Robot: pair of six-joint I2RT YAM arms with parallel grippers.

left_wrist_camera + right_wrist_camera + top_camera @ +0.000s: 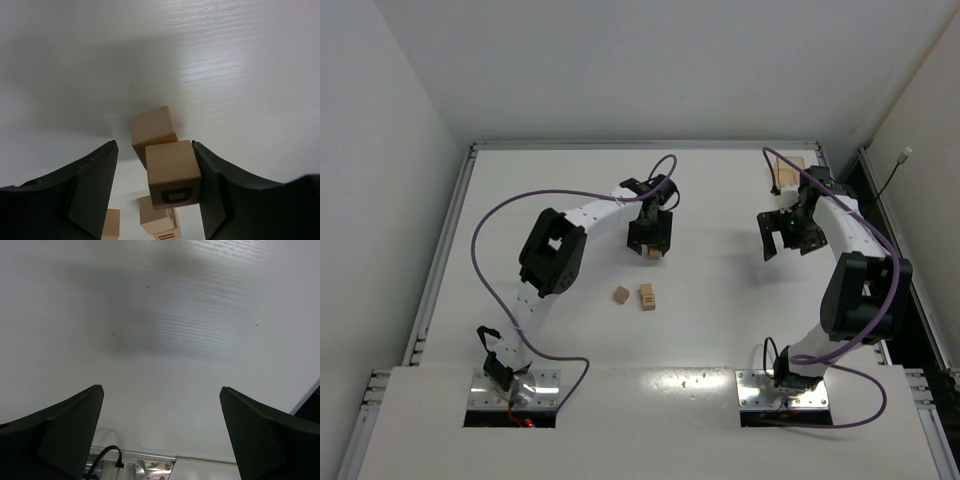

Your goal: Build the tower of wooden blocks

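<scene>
Between the fingers of my left gripper point(154, 143) point(650, 238) is a light tan cube point(172, 172) with a dark mark on its near face. It lies against the right finger point(215, 185), with a wide gap to the left finger point(95, 185), so the gripper is open. The cube overlaps a second plain cube point(152, 130) on the table behind it; whether it rests on that one is unclear. In the top view only one cube point(653, 253) shows under the gripper. My right gripper point(782, 238) point(161, 388) hangs open and empty over bare table.
Two cubes point(647, 296) point(160, 217) side by side and a single loose cube point(621, 294) point(111, 225) sit nearer the arm bases. A tan tray point(790, 172) lies at the back right corner. Purple cables loop over both arms.
</scene>
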